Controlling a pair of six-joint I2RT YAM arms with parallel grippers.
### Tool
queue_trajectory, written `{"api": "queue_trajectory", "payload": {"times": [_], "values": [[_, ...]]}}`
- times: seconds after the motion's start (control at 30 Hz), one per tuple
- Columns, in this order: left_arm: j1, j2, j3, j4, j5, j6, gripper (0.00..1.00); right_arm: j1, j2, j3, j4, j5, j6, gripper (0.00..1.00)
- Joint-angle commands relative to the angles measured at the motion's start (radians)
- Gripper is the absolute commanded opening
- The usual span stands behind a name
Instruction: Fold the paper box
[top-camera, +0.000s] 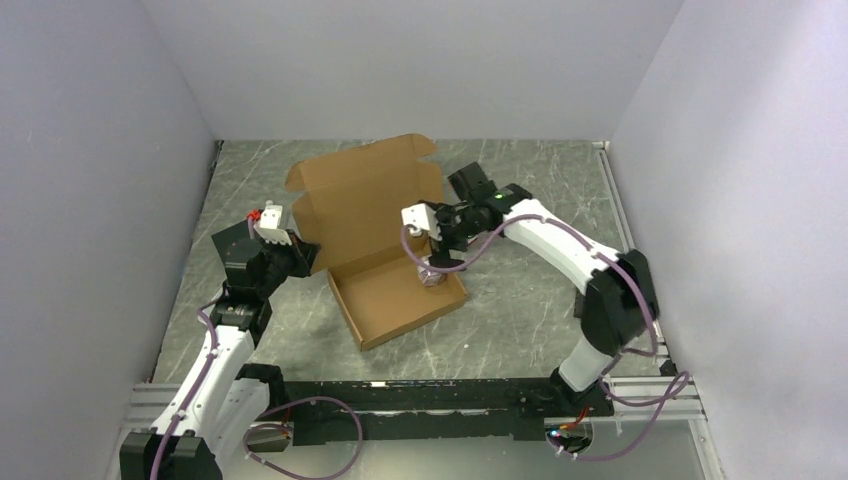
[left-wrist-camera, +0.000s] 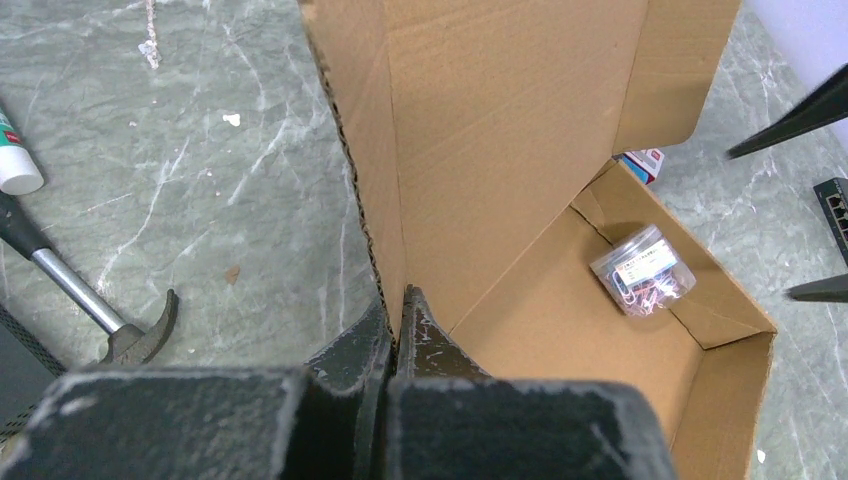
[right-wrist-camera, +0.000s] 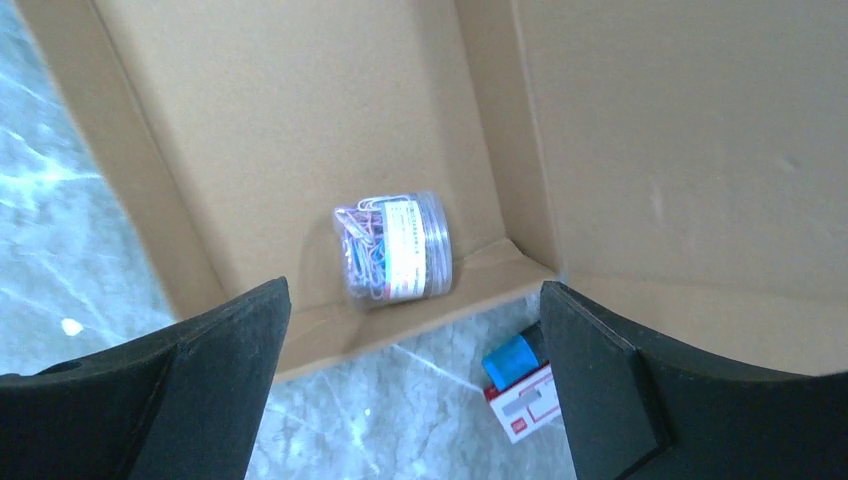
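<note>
Right wrist view looks into the tray of the paper box (right-wrist-camera: 300, 120), where a clear jar of coloured paper clips (right-wrist-camera: 392, 248) lies near a corner under the right gripper (right-wrist-camera: 412, 292), spread wide and holding nothing. The left gripper (left-wrist-camera: 398, 312) is clamped tight on the edge of an upright side flap. The box sits on the table (top-camera: 520, 300) between the arms, lid raised.

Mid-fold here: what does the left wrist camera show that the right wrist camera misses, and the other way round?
Left wrist only: the left gripper shut on an upright panel of the paper box, and a hammer on the table beside it. Right wrist only: a close view of the right gripper open above the box's tray. Both: the right gripper's open fingers, the cardboard box and a clear jar of paper clips lying in its tray.
</note>
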Motion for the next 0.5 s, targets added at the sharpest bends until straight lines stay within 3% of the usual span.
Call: {"api": "queue_trajectory", "payload": {"times": [0.0, 0.07, 0.17, 0.3, 0.47], "values": [[-0.002, -0.024, 0.000, 0.050, 0.002, 0.007, 0.00, -0.100, -0.160, -0.067, 0.029, -0.181, 0.121, 1.00], [-0.002, -0.026, 0.000, 0.049, 0.000, 0.008, 0.00, -0.180, -0.193, -0.114, 0.120, -0.261, 0.265, 1.00], [-0.002, -0.025, 0.000, 0.046, -0.002, 0.008, 0.00, -0.294, -0.195, -0.200, 0.361, -0.280, 0.632, 1.00], [-0.002, -0.032, 0.006, 0.027, -0.024, 0.009, 0.00, -0.315, -0.105, -0.223, 0.463, -0.081, 0.800, 0.94], [-0.002, -0.067, 0.002, -0.011, -0.103, 0.012, 0.00, -0.311, 0.064, -0.114, 0.405, 0.152, 0.857, 0.75]]}}
